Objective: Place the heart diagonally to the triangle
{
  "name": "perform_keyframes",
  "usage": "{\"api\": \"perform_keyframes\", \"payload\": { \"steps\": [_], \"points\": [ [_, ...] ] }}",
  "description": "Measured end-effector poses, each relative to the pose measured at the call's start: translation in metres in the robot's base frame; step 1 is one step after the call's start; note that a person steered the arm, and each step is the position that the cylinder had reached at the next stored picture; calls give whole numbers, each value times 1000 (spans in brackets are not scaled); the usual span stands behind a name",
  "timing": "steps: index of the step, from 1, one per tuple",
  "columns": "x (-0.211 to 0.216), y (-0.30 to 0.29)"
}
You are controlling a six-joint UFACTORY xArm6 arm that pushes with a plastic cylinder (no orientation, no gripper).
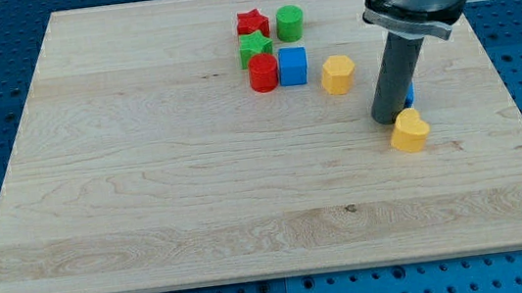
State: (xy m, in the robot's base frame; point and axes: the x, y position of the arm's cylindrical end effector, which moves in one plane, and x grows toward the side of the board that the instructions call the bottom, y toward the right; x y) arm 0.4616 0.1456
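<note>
A yellow heart (409, 132) lies on the wooden board (146, 179) at the view's right. My tip (390, 119) stands just to the upper left of the heart, touching or nearly touching it. A blue block (410, 96), mostly hidden behind the rod, shows only as a sliver right above the heart; its shape cannot be made out.
A cluster sits at the view's top middle: red star (252, 22), green cylinder (289, 23), green star (255, 48), red cylinder (263, 72), blue cube (292, 66). A yellow hexagon (338, 75) lies between the cluster and my rod.
</note>
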Motion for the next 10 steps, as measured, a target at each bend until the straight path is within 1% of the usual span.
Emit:
{"api": "perform_keyframes", "payload": {
  "steps": [1,2,3,4,5,6,7,8,9,10],
  "points": [
    [10,-37],
    [33,-48],
    [5,-35],
    [-13,0],
    [-10,65],
    [-9,96],
    [-4,66],
    [4,19],
    [43,21],
    [71,19]
  ]
}}
